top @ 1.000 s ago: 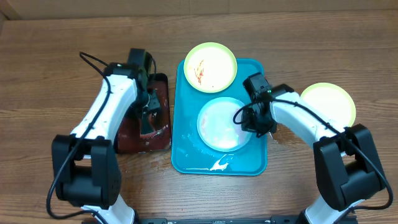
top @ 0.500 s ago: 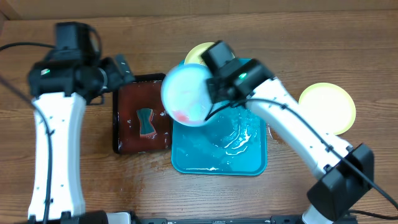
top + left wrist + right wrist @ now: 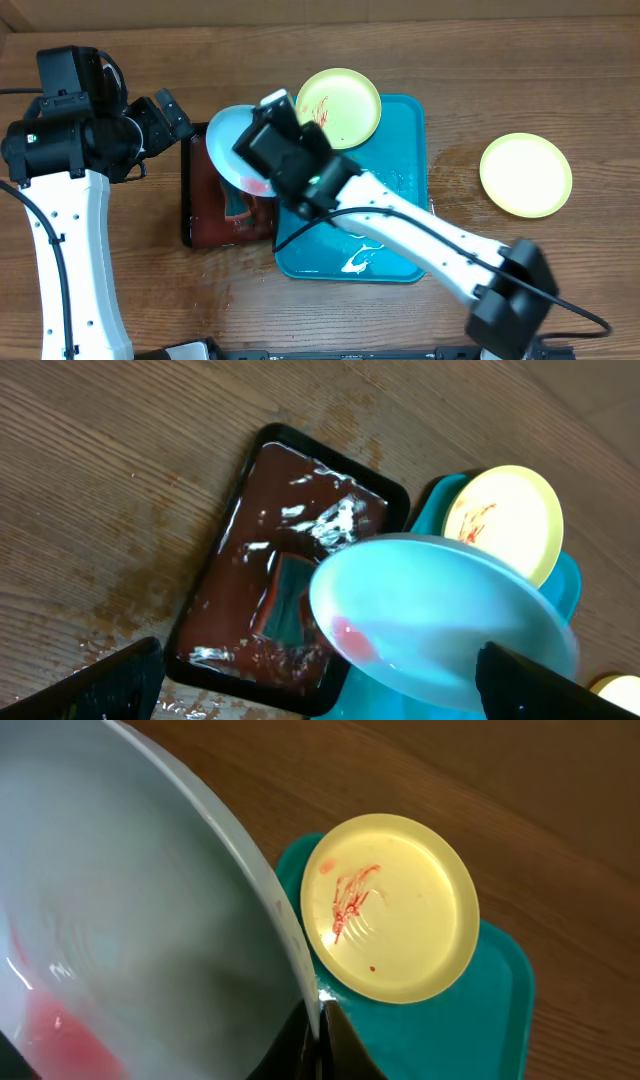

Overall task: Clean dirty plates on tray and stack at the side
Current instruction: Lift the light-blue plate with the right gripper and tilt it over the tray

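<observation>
plate [image 3: 228, 150] moved left, over black tray [image 3: 187, 215] — tilted

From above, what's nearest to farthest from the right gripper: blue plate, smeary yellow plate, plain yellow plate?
1. Blue plate: held in the right gripper, over the black tray.
2. Smeary yellow plate: on the tray's far corner.
3. Plain yellow plate: alone on the table, far right.

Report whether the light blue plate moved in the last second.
Yes: the light blue plate left the turquoise tray, moving left, now partly over the black tray.
</observation>
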{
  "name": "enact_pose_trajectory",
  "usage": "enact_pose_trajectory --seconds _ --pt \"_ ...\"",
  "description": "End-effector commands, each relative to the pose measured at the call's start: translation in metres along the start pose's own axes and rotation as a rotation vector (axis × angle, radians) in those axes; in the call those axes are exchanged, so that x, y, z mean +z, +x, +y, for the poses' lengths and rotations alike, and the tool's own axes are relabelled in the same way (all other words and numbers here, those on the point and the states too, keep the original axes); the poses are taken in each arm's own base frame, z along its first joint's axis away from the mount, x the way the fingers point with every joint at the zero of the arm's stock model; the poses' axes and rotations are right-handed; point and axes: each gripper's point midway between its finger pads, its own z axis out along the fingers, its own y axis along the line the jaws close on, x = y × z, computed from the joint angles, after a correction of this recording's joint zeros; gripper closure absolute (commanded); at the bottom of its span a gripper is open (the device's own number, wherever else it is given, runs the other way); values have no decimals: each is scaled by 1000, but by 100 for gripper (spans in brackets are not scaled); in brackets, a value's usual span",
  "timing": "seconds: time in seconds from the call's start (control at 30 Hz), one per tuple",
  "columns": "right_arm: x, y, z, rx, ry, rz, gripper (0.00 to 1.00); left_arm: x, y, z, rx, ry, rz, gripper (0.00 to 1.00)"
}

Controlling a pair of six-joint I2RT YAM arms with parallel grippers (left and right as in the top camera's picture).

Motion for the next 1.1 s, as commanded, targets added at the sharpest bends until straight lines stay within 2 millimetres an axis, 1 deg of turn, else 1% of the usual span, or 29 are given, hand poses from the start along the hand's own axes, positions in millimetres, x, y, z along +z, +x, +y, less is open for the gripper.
enact_pose_trajectory --seconds 0.0,0.3,0.4,0.47,0.63,1.07 --pt "-11 -8 1 -28 127 -73 96 -11 -3 -3 12 19 -27 0" --pt "-48 -22 -3 -64 341 -215 96 -11 -3 -3 10 19 -28 0" --pt "-58 -23 1 -76 365 -241 96 -11 -3 -3 10 18 -27 0" --pt "-63 -22 8 -85 359 -251 96 -11 -3 -3 10 18 -27 0" --pt "-69 -21 18 -98 340 -263 96 -11 -3 -3 10 19 -27 0" --pt "-69 -21 18 -97 341 -262 96 -11 -3 -3 10 18 -27 0"
